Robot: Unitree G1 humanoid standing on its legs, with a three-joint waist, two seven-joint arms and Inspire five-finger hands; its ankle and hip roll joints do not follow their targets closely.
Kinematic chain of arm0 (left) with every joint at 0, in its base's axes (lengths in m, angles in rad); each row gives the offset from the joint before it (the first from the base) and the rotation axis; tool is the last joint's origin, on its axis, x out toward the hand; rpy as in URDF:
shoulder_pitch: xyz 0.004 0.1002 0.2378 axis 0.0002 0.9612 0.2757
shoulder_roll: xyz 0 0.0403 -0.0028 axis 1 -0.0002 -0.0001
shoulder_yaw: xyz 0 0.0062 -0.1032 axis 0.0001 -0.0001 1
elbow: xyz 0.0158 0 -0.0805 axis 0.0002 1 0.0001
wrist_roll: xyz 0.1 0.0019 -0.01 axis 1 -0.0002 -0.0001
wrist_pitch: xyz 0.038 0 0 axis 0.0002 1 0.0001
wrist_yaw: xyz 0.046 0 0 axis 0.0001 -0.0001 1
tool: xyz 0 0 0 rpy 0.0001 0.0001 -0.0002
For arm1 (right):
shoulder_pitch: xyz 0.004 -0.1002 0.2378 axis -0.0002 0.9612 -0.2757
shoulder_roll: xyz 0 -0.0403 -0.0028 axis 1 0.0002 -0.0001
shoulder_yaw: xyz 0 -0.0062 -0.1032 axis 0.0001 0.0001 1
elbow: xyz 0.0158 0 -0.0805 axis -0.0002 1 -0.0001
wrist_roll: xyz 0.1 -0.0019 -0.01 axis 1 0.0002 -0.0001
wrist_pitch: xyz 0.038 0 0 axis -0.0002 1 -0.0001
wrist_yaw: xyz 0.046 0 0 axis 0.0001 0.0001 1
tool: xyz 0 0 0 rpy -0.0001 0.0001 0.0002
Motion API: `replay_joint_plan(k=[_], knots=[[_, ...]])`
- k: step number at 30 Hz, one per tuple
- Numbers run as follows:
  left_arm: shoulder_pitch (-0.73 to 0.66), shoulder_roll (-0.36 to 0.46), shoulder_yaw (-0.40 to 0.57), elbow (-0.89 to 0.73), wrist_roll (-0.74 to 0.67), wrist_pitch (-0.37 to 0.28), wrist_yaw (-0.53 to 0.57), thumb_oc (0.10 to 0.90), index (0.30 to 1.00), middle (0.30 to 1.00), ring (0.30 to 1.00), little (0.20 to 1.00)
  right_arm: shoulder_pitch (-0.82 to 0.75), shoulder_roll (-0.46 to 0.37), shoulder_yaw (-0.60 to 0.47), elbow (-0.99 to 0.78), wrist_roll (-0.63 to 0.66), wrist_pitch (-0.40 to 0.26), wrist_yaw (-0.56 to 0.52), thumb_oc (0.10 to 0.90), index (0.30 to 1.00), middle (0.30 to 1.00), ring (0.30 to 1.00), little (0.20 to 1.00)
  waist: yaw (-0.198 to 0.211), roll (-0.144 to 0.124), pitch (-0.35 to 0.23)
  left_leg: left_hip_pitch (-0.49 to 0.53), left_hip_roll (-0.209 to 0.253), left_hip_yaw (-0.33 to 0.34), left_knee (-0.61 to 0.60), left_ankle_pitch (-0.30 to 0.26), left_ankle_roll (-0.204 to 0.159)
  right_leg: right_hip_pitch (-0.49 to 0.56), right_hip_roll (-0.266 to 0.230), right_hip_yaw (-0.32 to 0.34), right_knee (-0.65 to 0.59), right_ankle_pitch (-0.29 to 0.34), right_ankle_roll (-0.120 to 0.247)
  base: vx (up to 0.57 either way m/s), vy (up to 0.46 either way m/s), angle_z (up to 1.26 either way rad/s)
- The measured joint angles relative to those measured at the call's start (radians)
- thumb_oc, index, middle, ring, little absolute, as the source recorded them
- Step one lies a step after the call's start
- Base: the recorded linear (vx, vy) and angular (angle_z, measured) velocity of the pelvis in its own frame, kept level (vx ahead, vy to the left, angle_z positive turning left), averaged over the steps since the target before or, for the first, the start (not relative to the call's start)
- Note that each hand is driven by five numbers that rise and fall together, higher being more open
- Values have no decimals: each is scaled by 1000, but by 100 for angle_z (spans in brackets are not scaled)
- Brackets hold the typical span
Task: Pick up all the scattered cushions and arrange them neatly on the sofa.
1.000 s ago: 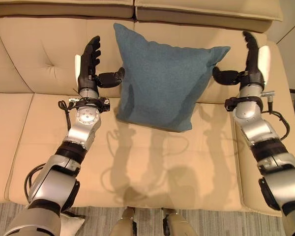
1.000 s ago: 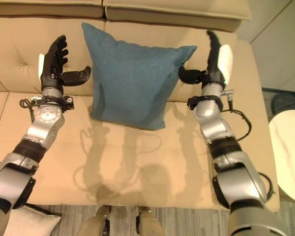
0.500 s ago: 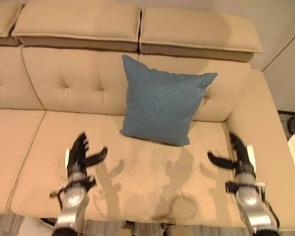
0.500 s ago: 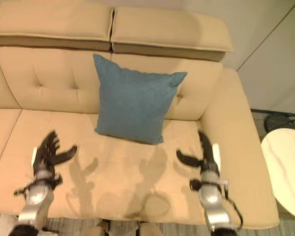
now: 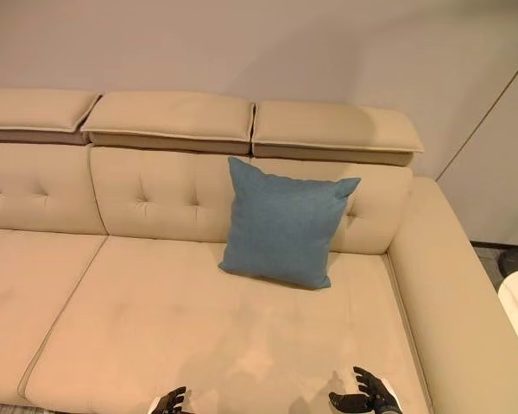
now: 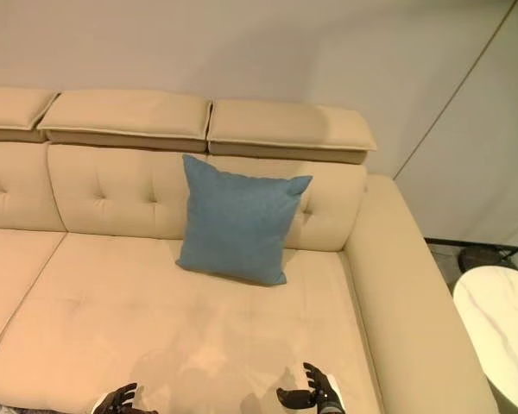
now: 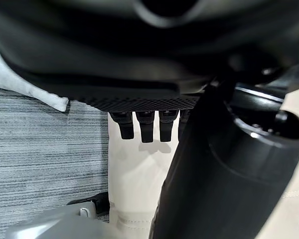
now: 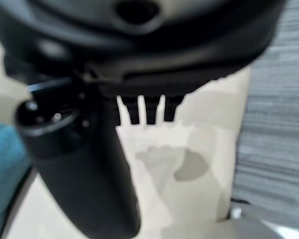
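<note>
One blue cushion [image 5: 285, 222] is leaned upright on the beige sofa [image 5: 155, 319]; both hands, left [image 5: 171, 403] and right [image 5: 369, 398], are held open, grasping nothing.

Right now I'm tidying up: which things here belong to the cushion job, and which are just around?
Job:
square teal fabric cushion, leaning on the backrest
beige upholstered sofa
pale cushion corner on the floor

Just around:
round white side table

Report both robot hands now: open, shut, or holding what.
Left robot hand: open, fingers straight, holding nothing.
Right robot hand: open, thumb spread, holding nothing.
</note>
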Motion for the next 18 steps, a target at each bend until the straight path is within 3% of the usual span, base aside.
replay_joint_plan(k=[2, 3, 4, 5, 6, 7, 8, 9, 11, 14, 15, 16, 18], knots=[[-12, 2, -13, 0, 0, 0, 3, 800, 900, 900, 900, 900, -4, -3, 0, 26, 1, -3, -2, 800, 900, 900, 900, 900, 1, 2, -4, -17, 7, -26, 10, 21, -25, -5, 17, -24, 8, -2, -3, -363, -54, 43], [-38, 5, -29, 1, 0, 0, 6, 800, 900, 900, 900, 900, -11, -4, 1, 46, 3, -6, -2, 800, 900, 900, 900, 900, -4, 0, -4, -70, 7, -45, 58, 21, -39, -25, 20, -44, 19, -15, -23, -285, -5, 82], [-96, 12, -58, 1, 0, -1, 9, 800, 900, 900, 900, 900, -32, -7, 1, 77, 3, -3, -3, 800, 900, 900, 900, 900, -2, -5, 7, -133, 5, -76, 106, 27, -82, -63, 29, -47, 30, -9, -52, -184, 10, 82], [-122, 13, -59, -2, 0, -1, 8, 800, 900, 900, 900, 900, -49, -9, 1, 100, 3, 1, -3, 800, 900, 900, 900, 900, 3, -12, 21, -147, 15, -63, 96, 17, -112, -81, 22, -61, 27, 11, -80, -122, 24, 50], [-130, 13, -57, 1, 0, -1, 8, 800, 900, 900, 900, 900, -71, -9, -1, 105, 4, 9, -4, 800, 900, 900, 900, 900, 2, -23, 30, -145, 21, -26, 96, -14, -107, -85, 14, -63, 20, 24, -96, -91, 55, 8], [-133, 14, -57, 2, 1, 0, 7, 800, 900, 900, 900, 900, -85, -9, 0, 102, 4, 8, -4, 800, 900, 900, 900, 900, -4, -41, 42, -147, 12, -3, 142, -39, -75, -81, -3, -63, 18, 31, -103, -112, 90, -6], [-138, 14, -56, 9, 2, 0, 6, 800, 900, 900, 900, 900, -91, -8, 0, 96, 5, 6, -4, 800, 900, 900, 900, 900, -6, -65, 54, -146, -5, 15, 233, -78, -58, -71, -28, -59, 15, 35, -108, -89, 115, 11], [-146, 6, -54, 19, 13, -1, 3, 800, 900, 900, 900, 900, -93, -14, -1, 99, 5, 0, -4, 800, 900, 900, 900, 900, -20, -96, 64, -135, -20, 26, 414, -134, -66, -53, -65, -66, 8, 39, -99, -79, 109, 25], [-142, -11, -58, 33, 22, -2, 1, 800, 900, 900, 900, 900, -88, -23, -2, 101, 5, 1, -5, 800, 900, 900, 900, 900, -39, -81, 57, -66, 14, 22, 446, -165, -58, -43, -73, -78, 9, 32, -90, -57, 101, 31], [-145, -35, -61, 32, 26, -2, 1, 800, 900, 900, 900, 900, -74, -38, -3, 111, 5, 10, -2, 800, 900, 900, 900, 900, -60, -46, 47, 18, 42, 31, 373, -200, -76, -62, -73, -94, 12, 53, -67, -71, 177, 23], [-142, -43, -62, 33, 38, -2, 2, 800, 900, 900, 900, 900, -75, -42, -3, 126, 4, 11, -2, 800, 900, 900, 900, 900, -59, -24, 43, 53, 48, 49, 269, -202, -66, -74, -68, -93, 12, 64, -52, -129, 198, 8], [-143, -50, -81, 38, 42, 0, 1, 800, 900, 900, 900, 900, -86, -41, -7, 142, 3, 18, -2, 800, 900, 900, 900, 900, -58, 5, 31, 114, 53, 51, 123, -200, -62, -99, -59, -96, 14, 76, -9, -163, 186, -2], [-147, -30, -97, 38, 44, -1, 3, 800, 900, 900, 900, 900, -96, -6, -2, 174, 2, 19, 0, 800, 900, 900, 900, 900, -54, -33, 34, 110, 2, 51, 104, -183, -39, -123, -106, -80, 27, 100, 15, -229, 216, -4]])
